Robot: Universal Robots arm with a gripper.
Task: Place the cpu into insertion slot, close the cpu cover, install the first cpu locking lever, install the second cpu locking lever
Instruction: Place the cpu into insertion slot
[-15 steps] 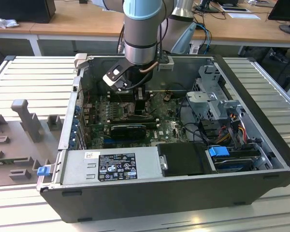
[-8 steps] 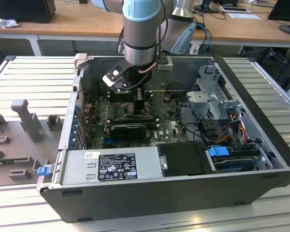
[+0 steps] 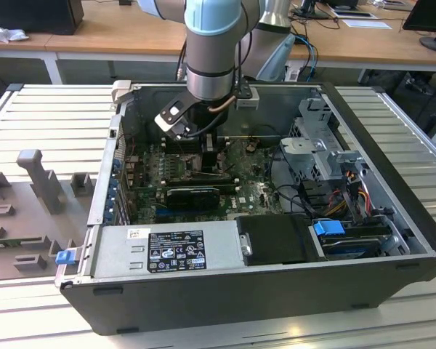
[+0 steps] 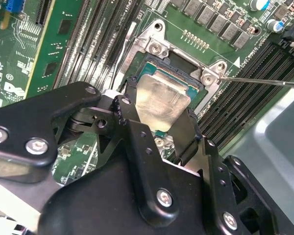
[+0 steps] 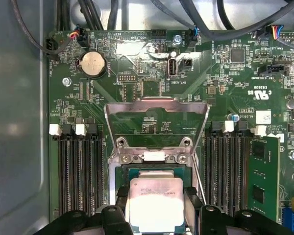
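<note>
One of four steps in hand: placing cpu (image 4: 162, 95) | gripper (image 4: 158, 110) clamped on its edges, just over insertion slot (image 4: 154, 46) | cpu cover (image 5: 157, 105) raised open | seating likely needs level, square lowering.

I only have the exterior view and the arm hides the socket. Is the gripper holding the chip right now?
Observer: Yes. In the second wrist view the gripper is closed on the chip, gripping two opposite edges.
Operator: Where is the chip relative to the socket?
Observer: Directly over the socket. I cannot tell whether it is fully seated.
Operator: And the cover?
Observer: In the first wrist view the cover is flipped open, clear of the chip.
</note>
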